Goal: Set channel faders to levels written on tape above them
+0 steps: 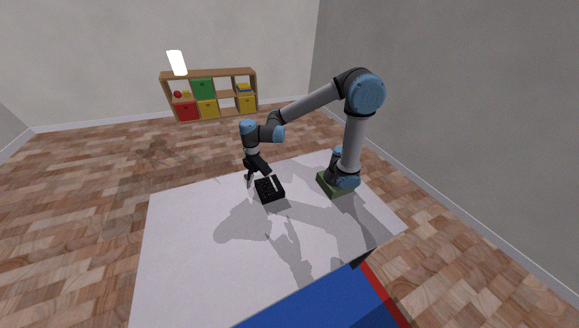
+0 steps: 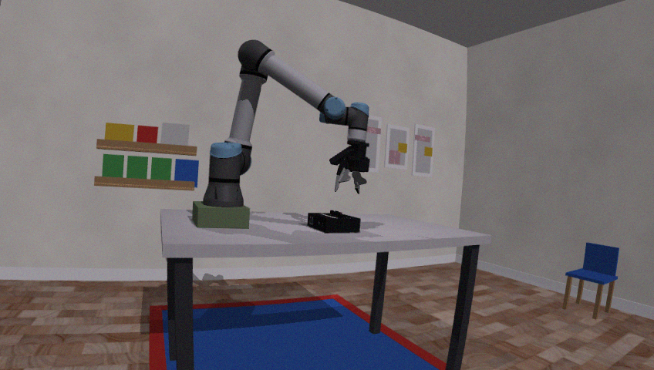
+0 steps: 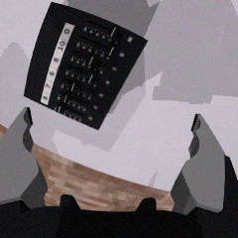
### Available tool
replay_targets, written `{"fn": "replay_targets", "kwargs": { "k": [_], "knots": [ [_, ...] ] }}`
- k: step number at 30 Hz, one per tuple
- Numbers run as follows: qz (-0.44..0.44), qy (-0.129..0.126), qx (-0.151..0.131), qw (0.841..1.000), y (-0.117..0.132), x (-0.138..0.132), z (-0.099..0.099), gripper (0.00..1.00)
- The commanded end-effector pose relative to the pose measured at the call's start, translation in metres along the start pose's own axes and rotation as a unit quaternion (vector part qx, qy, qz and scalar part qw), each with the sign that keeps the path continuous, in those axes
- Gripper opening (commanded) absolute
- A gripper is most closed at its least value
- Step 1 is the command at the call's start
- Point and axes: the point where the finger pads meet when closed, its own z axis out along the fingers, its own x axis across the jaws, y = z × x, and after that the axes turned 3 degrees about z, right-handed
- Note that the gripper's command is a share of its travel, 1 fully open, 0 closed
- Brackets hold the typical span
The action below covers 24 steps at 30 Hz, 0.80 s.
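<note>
A white table on dark legs stands over a blue rug with a red border, on a wooden floor. A wooden cube shelf against the far wall holds red, green and yellow bins. Elsewhere a small blue chair stands near the corner, three posters hang on the wall, and two wall shelves carry coloured boxes.
</note>
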Motion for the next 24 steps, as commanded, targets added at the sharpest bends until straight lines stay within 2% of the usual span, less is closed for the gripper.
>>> {"fn": "replay_targets", "kwargs": {
  "k": [1,7,12,14,19,24],
  "knots": [
    [0.093,0.000,-0.003,0.996,-0.001,0.000,-0.003,1.00],
    [0.216,0.002,-0.003,0.976,-0.003,-0.001,-0.007,1.00],
    [0.320,0.004,-0.002,0.947,-0.003,-0.001,-0.011,1.00],
    [0.320,0.004,-0.002,0.947,-0.003,-0.001,-0.011,1.00],
    [0.424,0.006,-0.001,0.906,-0.003,-0.002,-0.014,1.00],
    [0.524,0.008,0.000,0.852,-0.002,-0.004,-0.018,1.00]
  ]
}}
